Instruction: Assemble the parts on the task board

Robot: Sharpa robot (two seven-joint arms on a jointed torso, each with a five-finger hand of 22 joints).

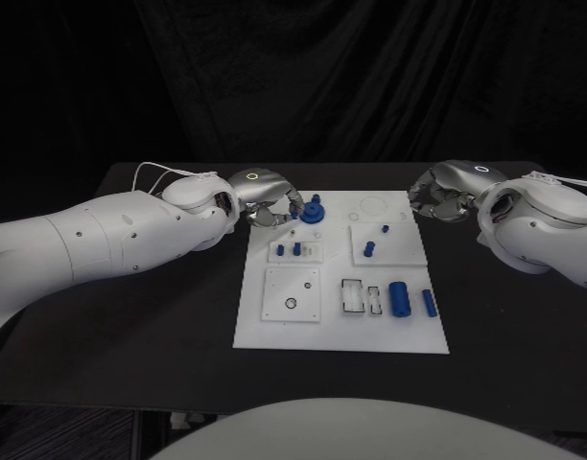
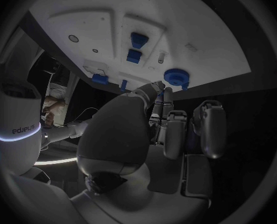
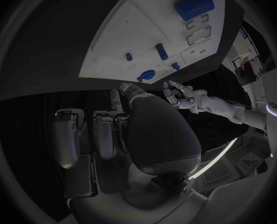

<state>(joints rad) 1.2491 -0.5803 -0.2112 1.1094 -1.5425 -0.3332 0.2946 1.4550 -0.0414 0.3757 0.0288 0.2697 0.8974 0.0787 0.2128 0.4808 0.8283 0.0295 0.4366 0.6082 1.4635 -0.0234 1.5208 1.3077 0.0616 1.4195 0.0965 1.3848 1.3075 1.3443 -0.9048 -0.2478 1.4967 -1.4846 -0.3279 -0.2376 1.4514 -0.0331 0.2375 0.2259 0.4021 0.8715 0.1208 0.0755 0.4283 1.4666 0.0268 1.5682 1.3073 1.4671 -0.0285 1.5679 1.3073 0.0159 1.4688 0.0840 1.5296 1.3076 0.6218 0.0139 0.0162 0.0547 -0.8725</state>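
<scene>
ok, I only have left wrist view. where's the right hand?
Observer: Head view has the right hand beside the far right corner of the task board, off the board.
Operator: holding anything?
Observer: Right wrist view shows nothing in its fingers.
Operator: is my left hand on the round part?
Observer: From the right wrist view, the left hand has its fingertips next to the round blue part, seemingly with a slight gap; I can't confirm contact.

Black table (image 1: 142, 316) under the white board, dark curtain (image 1: 308, 77) hanging behind the table's far edge, floor just below its near edge.
</scene>
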